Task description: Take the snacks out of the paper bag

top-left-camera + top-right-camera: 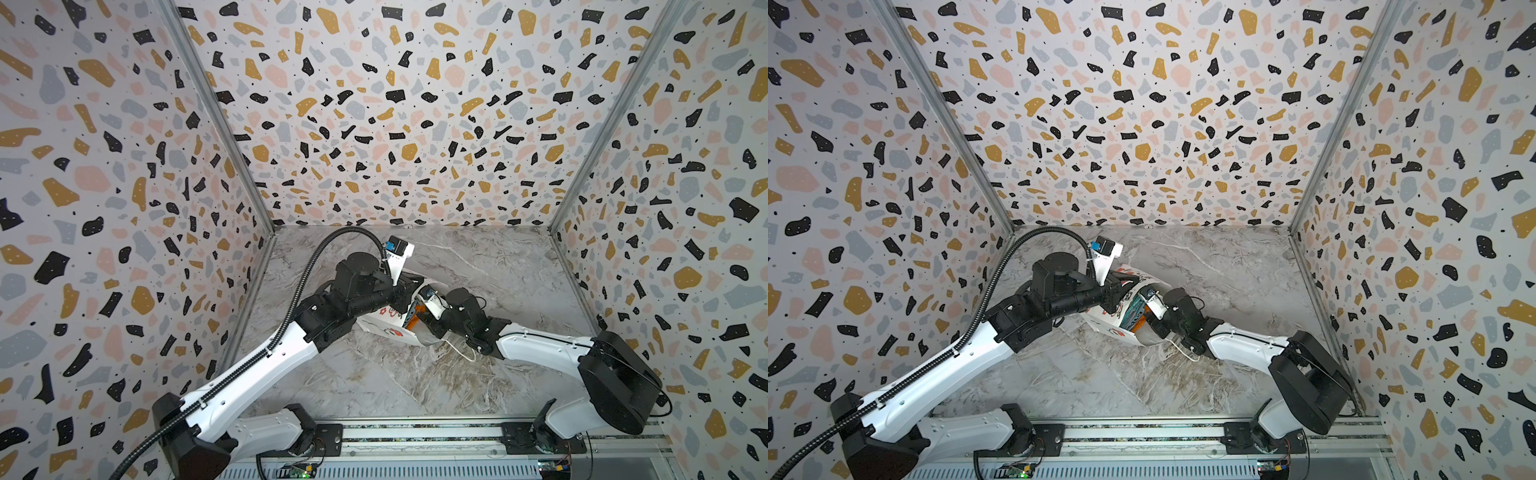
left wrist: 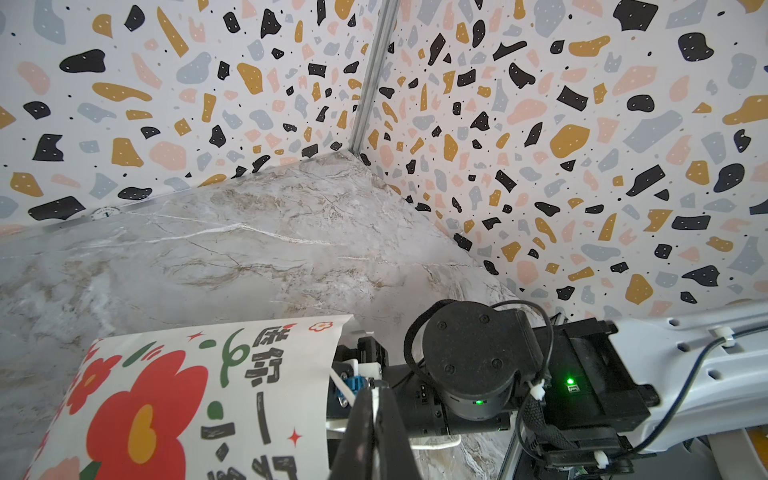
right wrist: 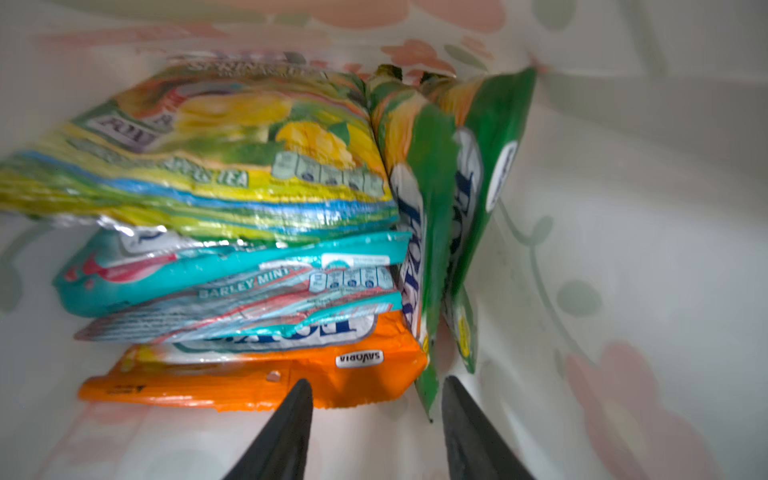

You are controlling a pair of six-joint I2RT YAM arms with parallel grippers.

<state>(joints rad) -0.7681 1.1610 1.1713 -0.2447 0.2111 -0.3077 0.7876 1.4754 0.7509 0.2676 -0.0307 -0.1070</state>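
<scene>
Snacks lie just ahead of the parted right gripper inside the paper bag.

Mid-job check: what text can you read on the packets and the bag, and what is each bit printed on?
"BARLEY MINT": on the teal packet.
"SAVORIA", upside down: on the orange packet.
"TEA": on the top green-yellow packet; the words before it are blurred.
Brand lettering on the upright green packets: partly hidden, not readable whole.
Small panels on the packets: too blurred.
Black Chinese characters on the paper bag: I cannot read them with certainty.
</scene>
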